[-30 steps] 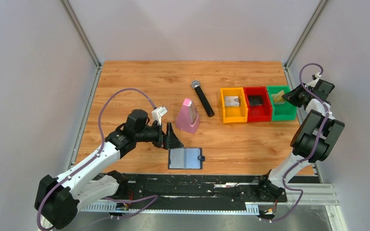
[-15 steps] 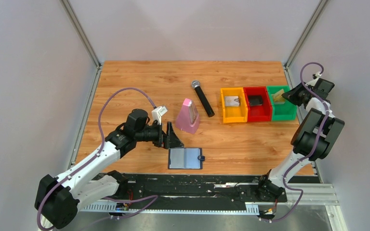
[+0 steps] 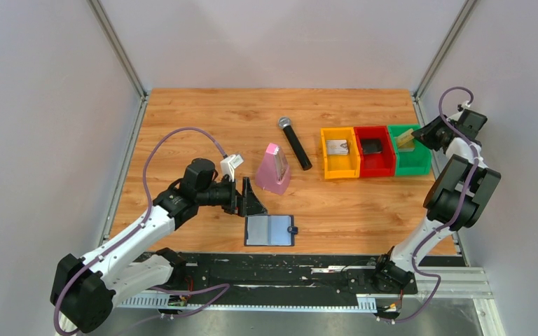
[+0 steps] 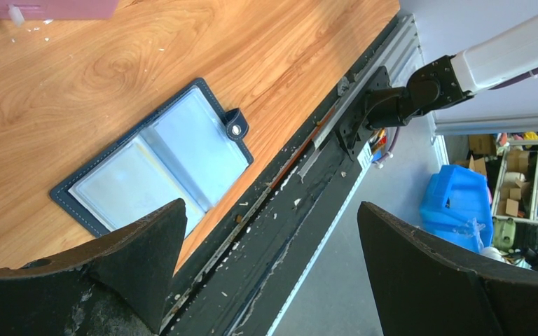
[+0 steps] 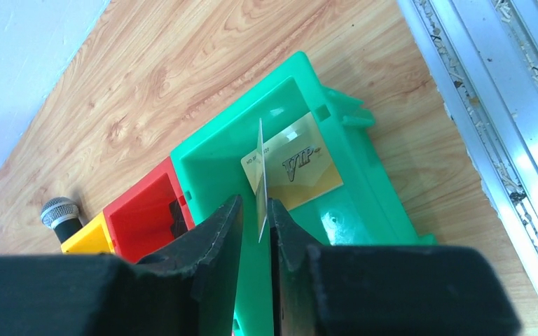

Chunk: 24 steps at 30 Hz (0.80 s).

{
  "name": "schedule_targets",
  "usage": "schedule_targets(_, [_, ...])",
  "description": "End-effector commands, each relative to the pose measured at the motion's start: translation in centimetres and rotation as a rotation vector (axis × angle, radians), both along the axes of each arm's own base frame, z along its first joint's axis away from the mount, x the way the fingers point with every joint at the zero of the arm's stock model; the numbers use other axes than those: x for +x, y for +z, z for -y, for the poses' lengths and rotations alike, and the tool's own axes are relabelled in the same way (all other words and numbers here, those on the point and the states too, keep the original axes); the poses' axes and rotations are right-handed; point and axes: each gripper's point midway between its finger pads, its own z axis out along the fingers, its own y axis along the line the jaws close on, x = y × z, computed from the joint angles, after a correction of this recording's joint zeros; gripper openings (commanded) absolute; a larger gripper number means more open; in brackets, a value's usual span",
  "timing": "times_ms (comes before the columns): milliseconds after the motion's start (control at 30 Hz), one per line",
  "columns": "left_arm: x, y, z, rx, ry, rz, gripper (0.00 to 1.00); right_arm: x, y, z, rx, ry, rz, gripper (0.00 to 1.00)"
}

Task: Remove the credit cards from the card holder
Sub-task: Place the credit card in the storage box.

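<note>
Right gripper (image 5: 255, 213) is releasing a thin tan card (image 5: 261, 168) edge-on over the green plastic bin (image 5: 375, 203); dropped askew, it could glance off the rim. Left gripper (image 4: 270, 210) gapes empty.

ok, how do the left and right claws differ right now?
Left claw is open and empty; right claw is opening to release a credit card. Left is by the card holder; right is over the green bin. Both have black fingers.
</note>
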Motion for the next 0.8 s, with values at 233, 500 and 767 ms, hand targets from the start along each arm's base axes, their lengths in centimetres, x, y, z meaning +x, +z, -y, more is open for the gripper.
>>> schedule_targets(233, [0.6, 1.8, 0.1, -0.018, 0.007, 0.06, 1.0, 1.1, 0.6, 1.3, -0.008, -0.057, -0.054, 0.26])
schedule_targets(500, [0.6, 1.6, -0.5, -0.002, 0.046, 0.058, 1.0, 1.2, 0.0, 2.1, 0.003, -0.112, -0.11, 0.28])
schedule_targets(767, [1.4, -1.3, -2.3, 0.126, 0.166, -0.007, 1.0, 1.5, 2.1, 0.1, 0.014, -0.104, -0.104, 0.28])
